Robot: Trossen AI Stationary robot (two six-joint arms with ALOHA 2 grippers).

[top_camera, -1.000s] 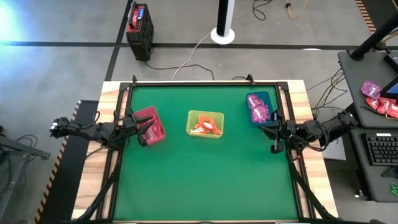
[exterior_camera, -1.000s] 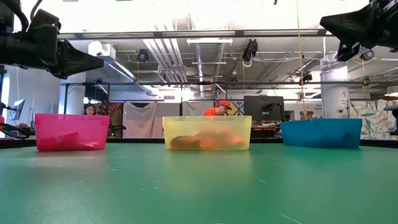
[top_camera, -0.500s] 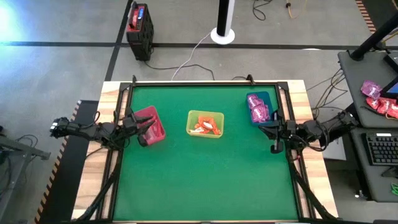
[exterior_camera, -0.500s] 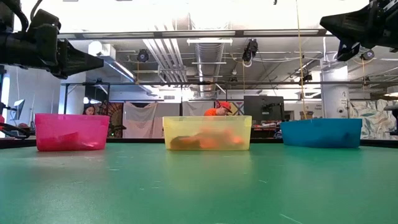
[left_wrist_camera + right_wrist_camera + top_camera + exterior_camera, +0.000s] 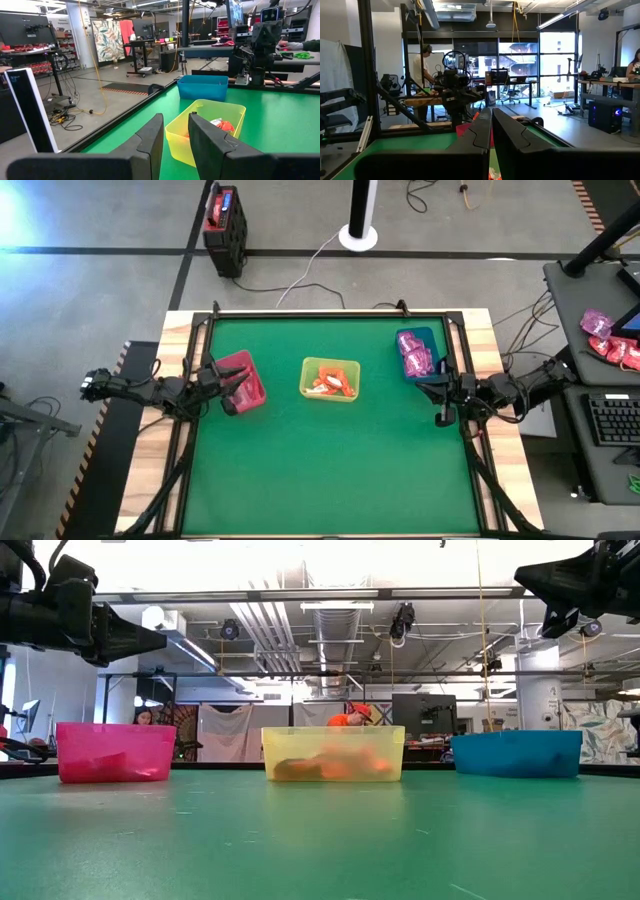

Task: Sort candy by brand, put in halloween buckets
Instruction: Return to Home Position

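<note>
Three halloween buckets stand in a row on the green mat: a red one (image 5: 243,380), a yellow-green one (image 5: 331,379) and a teal-blue one (image 5: 417,352). Orange-and-white candy (image 5: 330,386) lies in the yellow-green bucket, magenta candy (image 5: 414,360) in the blue one, and something reddish (image 5: 100,764) in the red one. My left gripper (image 5: 230,396) hangs level over the red bucket's near side; its fingers (image 5: 175,120) stand a little apart with nothing between them. My right gripper (image 5: 441,406) hangs shut (image 5: 491,111) at the table's right edge, just nearer than the blue bucket.
The near half of the green mat (image 5: 330,470) lies open. Beyond the table's far edge stand a black box with a red top (image 5: 224,220) and a white disc with a pole (image 5: 358,230). A side desk at the right carries more candy (image 5: 600,325) and a keyboard (image 5: 612,418).
</note>
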